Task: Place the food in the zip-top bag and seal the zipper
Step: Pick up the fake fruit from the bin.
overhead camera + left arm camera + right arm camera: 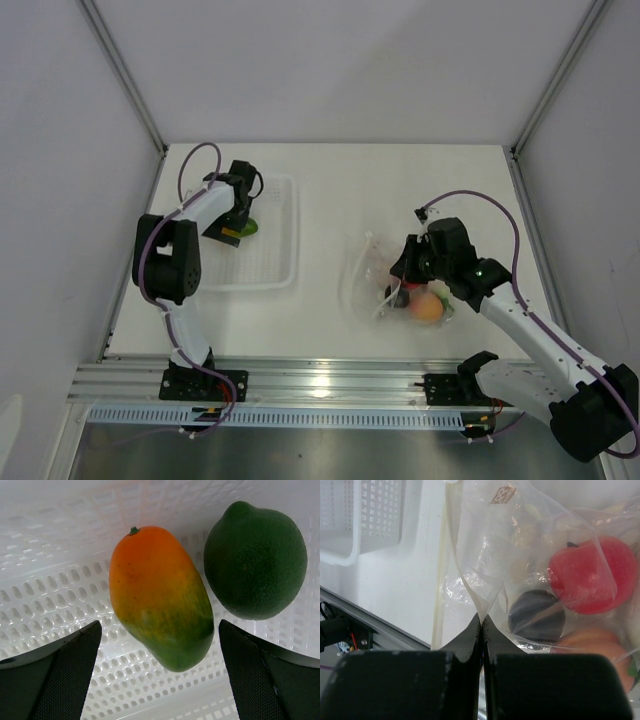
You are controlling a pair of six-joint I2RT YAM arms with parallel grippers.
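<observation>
As the overhead shows, my right gripper pinches the crinkly transparent zip-top bag mid-table. Left wrist: my left gripper gapes around the probably hard, light yellow-red toy mango in the white perforated tray; I'd grip its waist. Right wrist: jaws clamp slippery film.

**Bright, even light, soft shadows**

Diffuse white light washes the desk. Nearer the arm bases than the tray, the metal rail glares. Inside the tray the mango is sharp and barely shadowed. The zip-top bag glints, and the right pincer looks soft up close.
</observation>
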